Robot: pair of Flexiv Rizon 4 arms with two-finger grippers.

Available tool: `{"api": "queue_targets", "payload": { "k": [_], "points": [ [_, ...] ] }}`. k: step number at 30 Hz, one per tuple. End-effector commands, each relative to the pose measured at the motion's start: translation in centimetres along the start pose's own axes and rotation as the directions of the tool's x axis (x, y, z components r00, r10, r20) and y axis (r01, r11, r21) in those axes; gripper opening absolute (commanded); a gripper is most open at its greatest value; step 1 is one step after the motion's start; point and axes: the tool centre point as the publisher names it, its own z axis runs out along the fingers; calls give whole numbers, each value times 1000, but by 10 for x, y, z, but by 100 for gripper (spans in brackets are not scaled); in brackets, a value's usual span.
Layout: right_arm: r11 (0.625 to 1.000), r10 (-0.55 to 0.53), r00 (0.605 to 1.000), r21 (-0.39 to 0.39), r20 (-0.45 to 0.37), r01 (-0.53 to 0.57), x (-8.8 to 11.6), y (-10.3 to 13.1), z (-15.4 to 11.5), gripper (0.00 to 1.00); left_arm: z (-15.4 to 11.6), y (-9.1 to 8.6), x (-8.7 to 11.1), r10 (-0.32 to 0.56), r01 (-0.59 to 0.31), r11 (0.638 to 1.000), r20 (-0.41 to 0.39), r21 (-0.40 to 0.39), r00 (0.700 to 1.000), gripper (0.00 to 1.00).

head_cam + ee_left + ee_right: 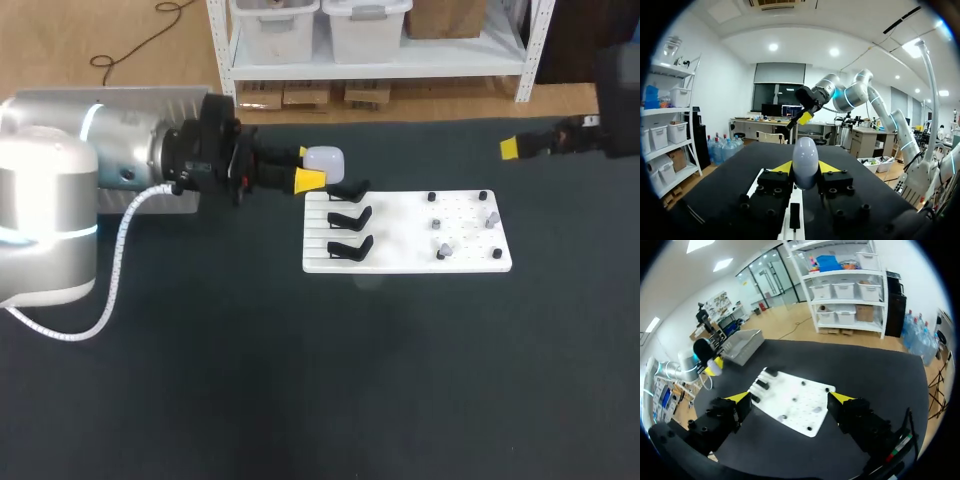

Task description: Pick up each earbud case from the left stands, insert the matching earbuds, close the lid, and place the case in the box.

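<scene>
One white earbud case (324, 160) sits pinched between the yellow tips of the left tool (306, 167), held in the air just past the far left corner of the white board (400, 262); whether its lid is open I cannot tell. The case is smooth and rounded, and the tips grip it only at its lower sides, so I judge the main risk to be that it twists or slips out of the pinch when something presses on it, for instance while the earbuds (438, 224) go in. Those small grey pieces sit among black pegs at the right end of the board, and being so small they could easily be knocked off or dropped. Three black stands (350, 218) line the board's left edge, the nearest just beside the case, and could catch it if it comes down there. The right tool (790, 399) hangs spread wide and empty, well apart over the desk (300, 380). The box (742, 345) stands behind the left arm.
</scene>
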Motion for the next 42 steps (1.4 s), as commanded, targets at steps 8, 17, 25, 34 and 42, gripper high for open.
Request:
{"api": "queue_targets", "payload": {
  "k": [8, 17, 25, 34, 42],
  "points": [
    [997, -75, 996, -30, -54, 73, 2, 69, -5, 100, 1, 3, 9, -14, 14, 1000, 4, 1, 1000, 0],
    [993, -87, 987, -96, -132, 75, 11, 103, 16, 100, 3, 9, 19, -23, 23, 1000, -14, -1, 1000, 0],
    [986, -122, 976, -134, -182, 98, 18, 127, 34, 100, 3, 10, 19, -21, 21, 1000, -11, -8, 1000, 0],
    [976, -175, 963, -167, -203, 142, 13, 153, 57, 100, 3, 10, 19, -21, 21, 1000, -11, -8, 1000, 0],
    [969, -211, 949, -179, -233, 171, 7, 170, 77, 100, 3, 10, 19, -21, 21, 1000, -11, -8, 1000, 0]
  ]
}}
